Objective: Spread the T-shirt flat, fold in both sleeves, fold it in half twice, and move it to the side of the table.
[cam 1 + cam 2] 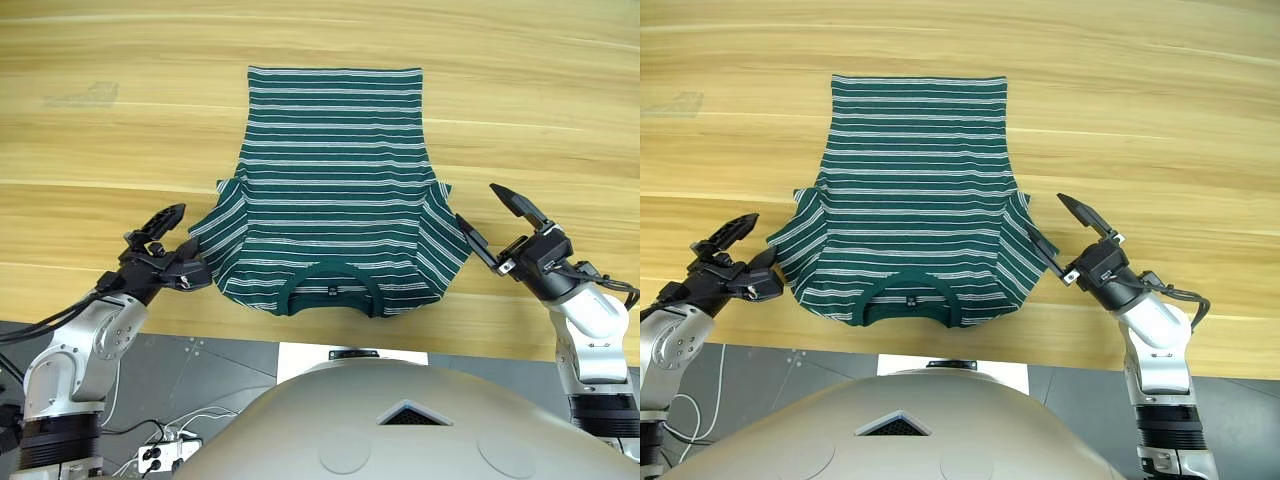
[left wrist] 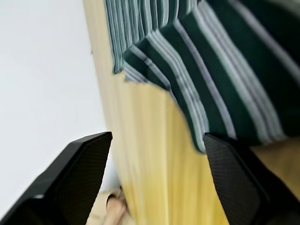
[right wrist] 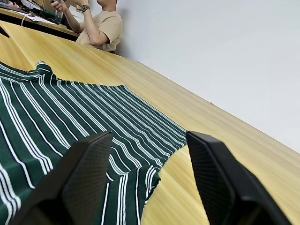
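Observation:
A dark green T-shirt [image 1: 335, 185] with white stripes lies flat on the wooden table [image 1: 120, 130], collar [image 1: 331, 277] toward me and hem at the far end. Both short sleeves lie close against its sides. My left gripper [image 1: 185, 242] is open just left of the left sleeve [image 1: 215, 235], near the table's front edge; in the left wrist view one of its fingers [image 2: 234, 178] sits right at the sleeve's edge [image 2: 197, 93]. My right gripper [image 1: 476, 203] stands open just right of the right sleeve [image 1: 450, 235], slightly above the table, with the striped cloth [image 3: 56, 112] ahead of it.
The table's front edge [image 1: 480, 350] runs just below the collar, with grey floor [image 1: 200, 370] beneath it. Bare wood stretches to the left, right and beyond the shirt's hem [image 1: 335, 71].

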